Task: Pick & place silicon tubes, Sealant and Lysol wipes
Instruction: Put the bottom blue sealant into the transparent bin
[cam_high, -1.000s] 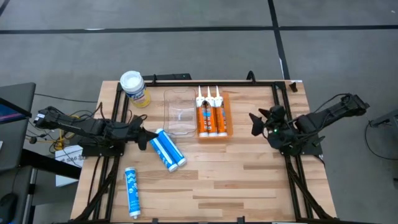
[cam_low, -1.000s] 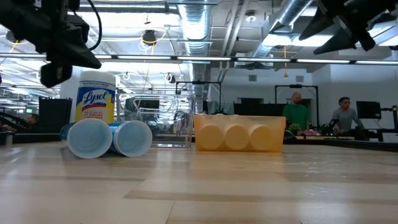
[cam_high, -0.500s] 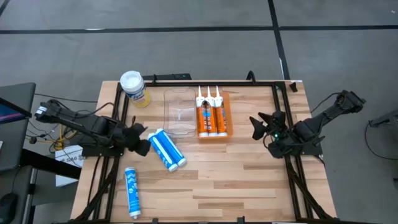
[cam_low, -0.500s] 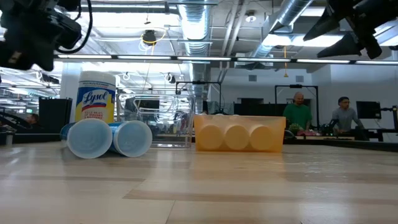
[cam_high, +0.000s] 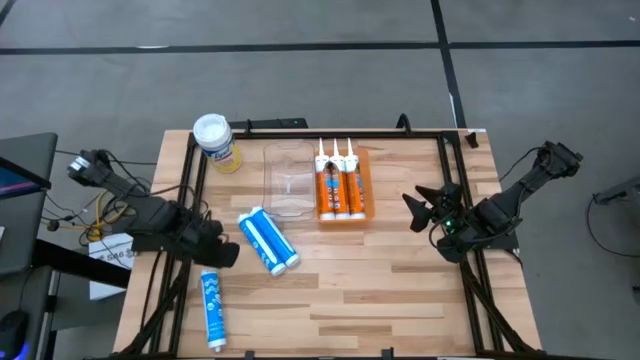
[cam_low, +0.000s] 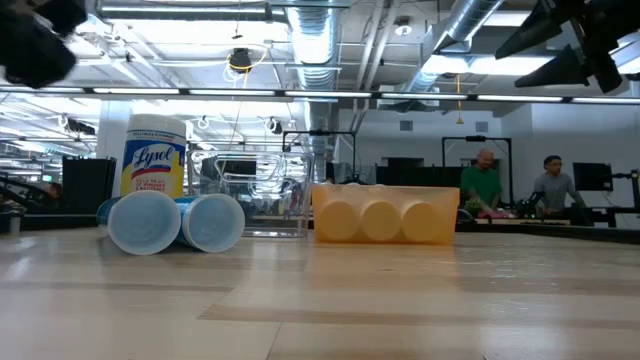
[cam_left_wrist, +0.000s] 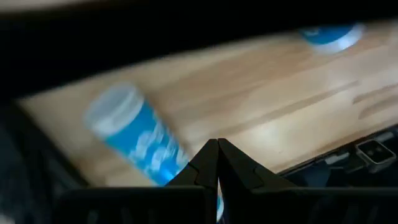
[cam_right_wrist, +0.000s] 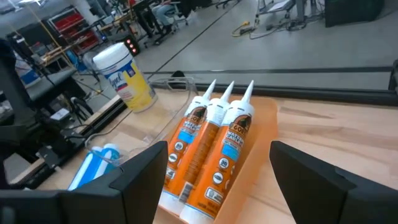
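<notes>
The Lysol wipes stand upright at the table's far left corner, also in the low view. Two blue silicone tubes lie side by side on the wood. A third blue tube lies near the left front. Three orange sealant tubes lie in an orange tray. My left gripper is shut and empty, tipped down over the table's left edge between the pair and the single tube. My right gripper stands open in the air to the right of the sealant, facing it.
A clear plastic tray sits between the wipes and the orange tray. Black frame rails run along the table's left, right and far edges. Bare wood lies across the middle and near part of the table. People stand far off in the room.
My left gripper has swung from beside the pair of blue tubes toward the table's near edge, rolling and tipping from nearly level to pointing steeply down; it has stayed shut. The tubes and the canister have not moved.
</notes>
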